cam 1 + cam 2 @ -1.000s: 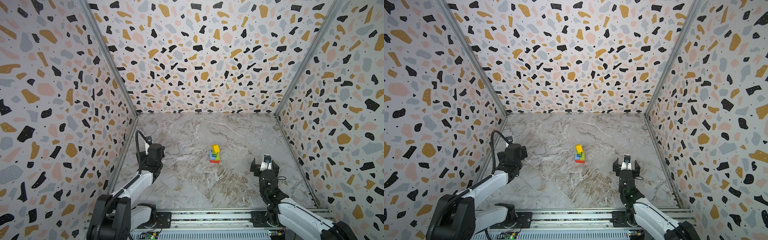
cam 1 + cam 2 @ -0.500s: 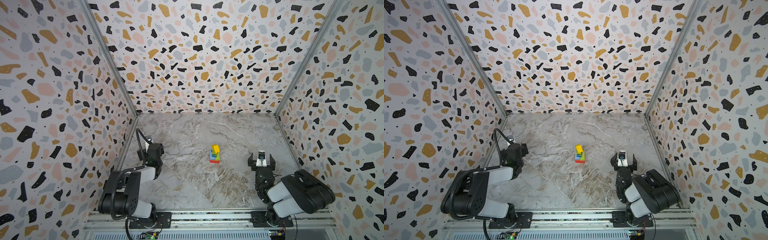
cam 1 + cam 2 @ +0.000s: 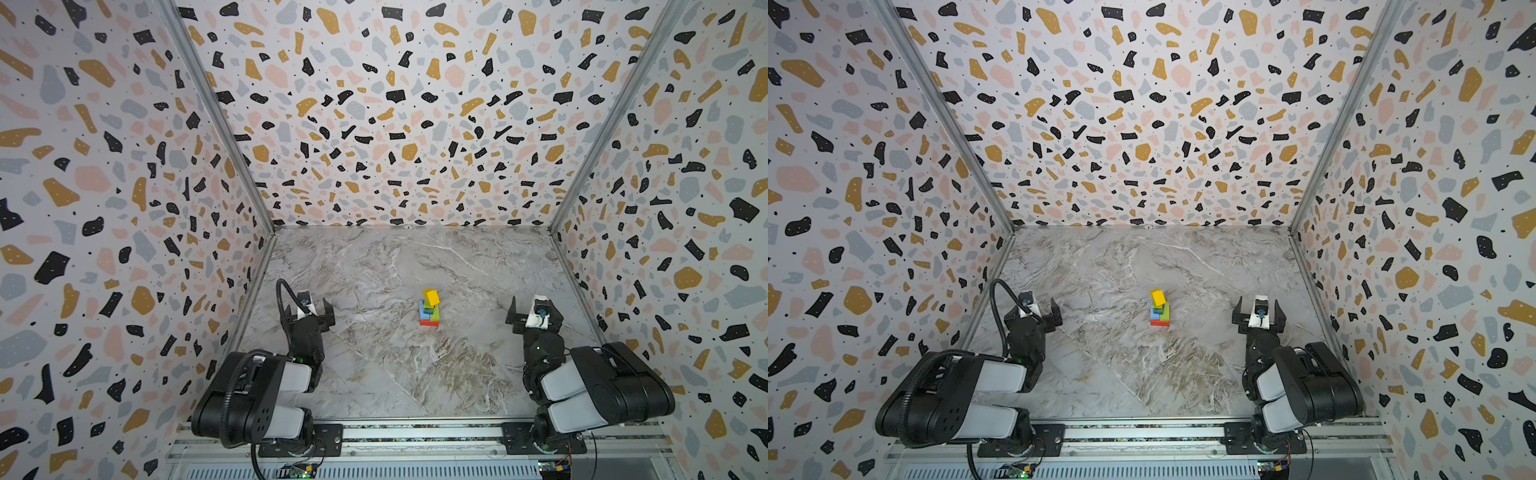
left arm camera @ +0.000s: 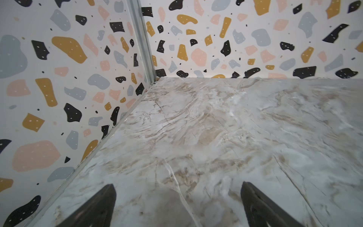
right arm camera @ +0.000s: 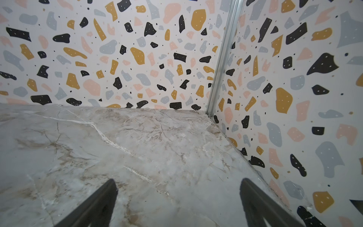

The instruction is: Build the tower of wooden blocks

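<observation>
On the marble tabletop (image 3: 374, 374), near its middle in both top views, stands the wood block tower (image 3: 429, 311) (image 3: 1159, 311): a red slab (image 3: 428, 322) at the base, blue and green blocks above it, and a yellow block (image 3: 431, 296) on top, turned out of line with the layers below. No loose blocks show on the surface, so the build looks finished. The left gripper (image 3: 309, 309) and the right gripper (image 3: 535, 311) are raised above the tabletop, well apart from the stack on either side. That parked pose probably serves to avoid brushing the stack. Both have their jaws spread wide and hold nothing. From the left wrist, the two dark fingers (image 4: 102, 204) frame only bare marble and a corner of the speckled walls (image 4: 59, 78); the tower is outside that view. From the right wrist, the fingers (image 5: 98, 206) likewise stand far apart over bare marble beside the opposite corner, with no block between them.
</observation>
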Controlling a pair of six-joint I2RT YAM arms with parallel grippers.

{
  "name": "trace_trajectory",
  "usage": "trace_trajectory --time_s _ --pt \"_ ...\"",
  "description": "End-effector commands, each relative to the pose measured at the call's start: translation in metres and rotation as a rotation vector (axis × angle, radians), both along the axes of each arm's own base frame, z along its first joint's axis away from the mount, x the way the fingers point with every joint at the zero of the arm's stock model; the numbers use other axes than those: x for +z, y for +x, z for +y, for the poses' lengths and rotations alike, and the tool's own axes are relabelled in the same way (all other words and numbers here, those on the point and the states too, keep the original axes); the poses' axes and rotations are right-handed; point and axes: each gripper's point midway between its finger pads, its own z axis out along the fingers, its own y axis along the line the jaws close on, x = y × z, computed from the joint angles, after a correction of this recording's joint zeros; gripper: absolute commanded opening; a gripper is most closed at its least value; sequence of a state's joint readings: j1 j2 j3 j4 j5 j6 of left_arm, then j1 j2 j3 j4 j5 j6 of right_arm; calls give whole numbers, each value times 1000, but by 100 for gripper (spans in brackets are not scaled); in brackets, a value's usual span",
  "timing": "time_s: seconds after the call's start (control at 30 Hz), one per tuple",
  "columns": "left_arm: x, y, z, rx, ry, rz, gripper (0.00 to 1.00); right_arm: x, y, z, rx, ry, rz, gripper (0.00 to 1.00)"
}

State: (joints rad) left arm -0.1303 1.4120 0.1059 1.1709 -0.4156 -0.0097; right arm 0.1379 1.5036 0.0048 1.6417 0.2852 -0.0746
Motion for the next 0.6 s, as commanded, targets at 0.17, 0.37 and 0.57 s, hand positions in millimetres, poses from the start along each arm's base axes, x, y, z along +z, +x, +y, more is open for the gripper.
trace_trajectory --time_s 0.17,0.37,0.57 --pt "31 22 7 16 -18 -100 100 -7 26 18 95 50 63 99" --pt "34 20 8 18 -19 -110 100 -13 40 10 46 65 107 99" --pt "33 20 8 17 -20 -109 100 -11 38 12 44 55 100 99"
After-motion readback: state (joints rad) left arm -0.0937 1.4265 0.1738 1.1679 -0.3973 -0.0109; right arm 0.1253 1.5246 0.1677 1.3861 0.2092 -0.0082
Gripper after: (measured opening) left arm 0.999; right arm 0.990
